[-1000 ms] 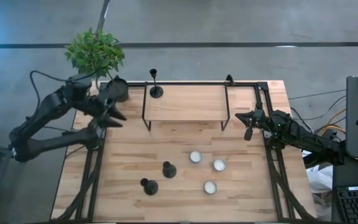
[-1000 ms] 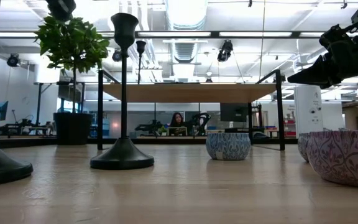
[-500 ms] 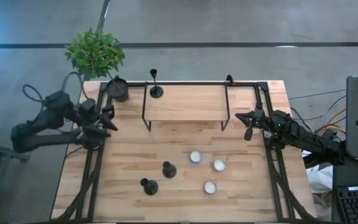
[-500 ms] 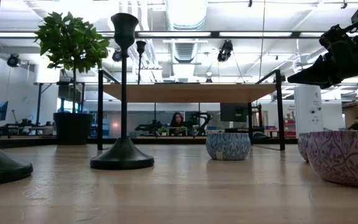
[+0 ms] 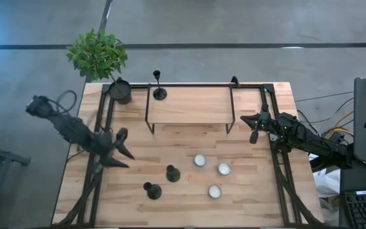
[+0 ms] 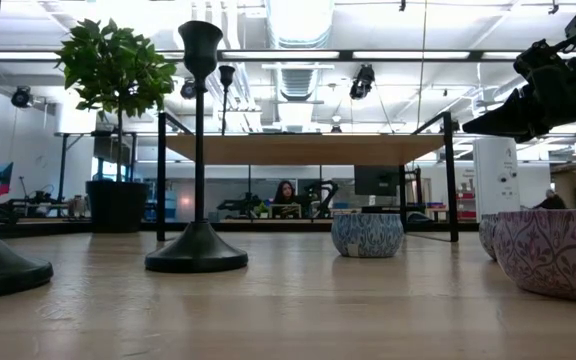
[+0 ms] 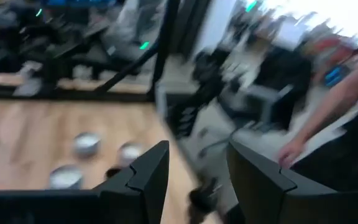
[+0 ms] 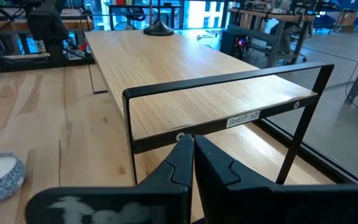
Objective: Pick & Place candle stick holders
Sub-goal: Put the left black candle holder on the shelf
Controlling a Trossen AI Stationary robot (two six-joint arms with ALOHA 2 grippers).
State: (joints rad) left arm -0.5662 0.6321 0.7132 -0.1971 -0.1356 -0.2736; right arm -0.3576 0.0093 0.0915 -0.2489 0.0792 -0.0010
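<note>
Left pincer [image 5: 121, 147] hovers open beside two candlesticks [image 5: 172, 173].

A wooden counter [image 5: 138, 159] with a black metal frame is seen from above. At its far side, a raised wooden shelf [image 5: 189, 105] on black metal legs is set; a label reading "SHELF 10" [image 8: 243, 117] is fixed to its right end. A green leafy plant [image 5: 96, 54] in a dark pot [image 5: 120, 91] is placed at the far left corner. A seated person [image 6: 286, 195] is visible in the room beyond.
</note>
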